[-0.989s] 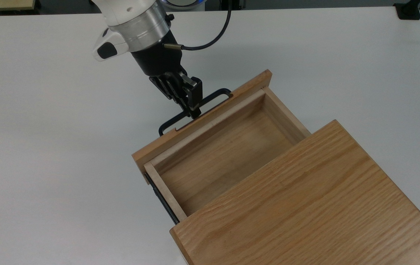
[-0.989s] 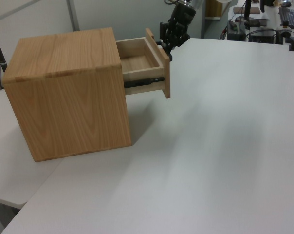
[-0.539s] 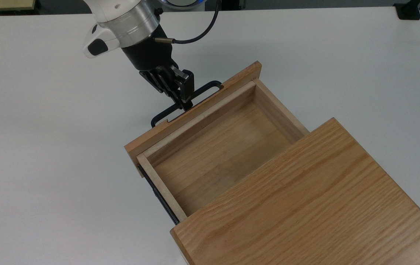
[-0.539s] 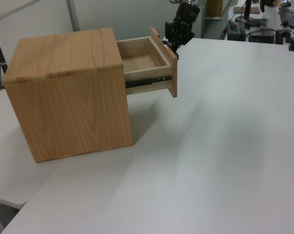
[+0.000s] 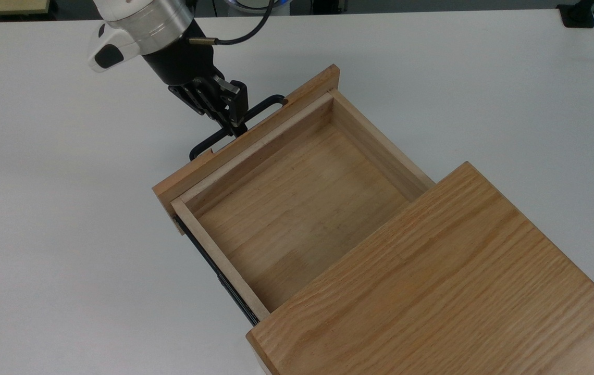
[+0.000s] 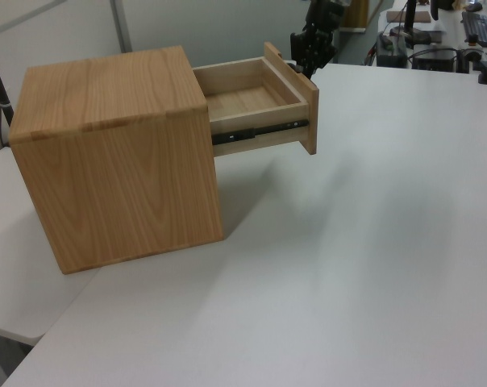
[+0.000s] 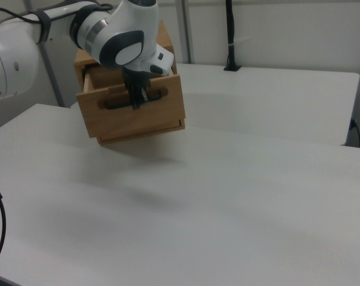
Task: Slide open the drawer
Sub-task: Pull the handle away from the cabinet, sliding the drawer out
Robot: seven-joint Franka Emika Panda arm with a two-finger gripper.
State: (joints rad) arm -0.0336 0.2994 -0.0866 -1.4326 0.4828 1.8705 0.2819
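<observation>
The light-oak drawer (image 5: pixel 297 208) stands pulled well out of the cabinet (image 5: pixel 432 291), its empty inside open to the top view. A black bar handle (image 5: pixel 203 146) runs along its thick front panel (image 5: pixel 255 135). My gripper (image 5: pixel 235 127) is shut on the middle of that handle, reaching in from the top view's upper left. In the left view the drawer (image 6: pixel 255 101) juts out to the right with the gripper (image 6: pixel 308 60) at its far end. In the right view the gripper (image 7: pixel 138 101) clasps the handle (image 7: pixel 114 103) on the front panel (image 7: pixel 138 122).
The cabinet (image 6: pixel 114 161) sits on a white table (image 5: pixel 67 260) with broad bare surface around it. Black side rails (image 5: pixel 219 276) show under the drawer's edge. A black cable (image 5: pixel 245 31) trails from my wrist. Desks with equipment (image 6: pixel 437 40) stand beyond the table.
My gripper has moved toward the top view's upper left with the handle in it, and the drawer has slid further out of the cabinet.
</observation>
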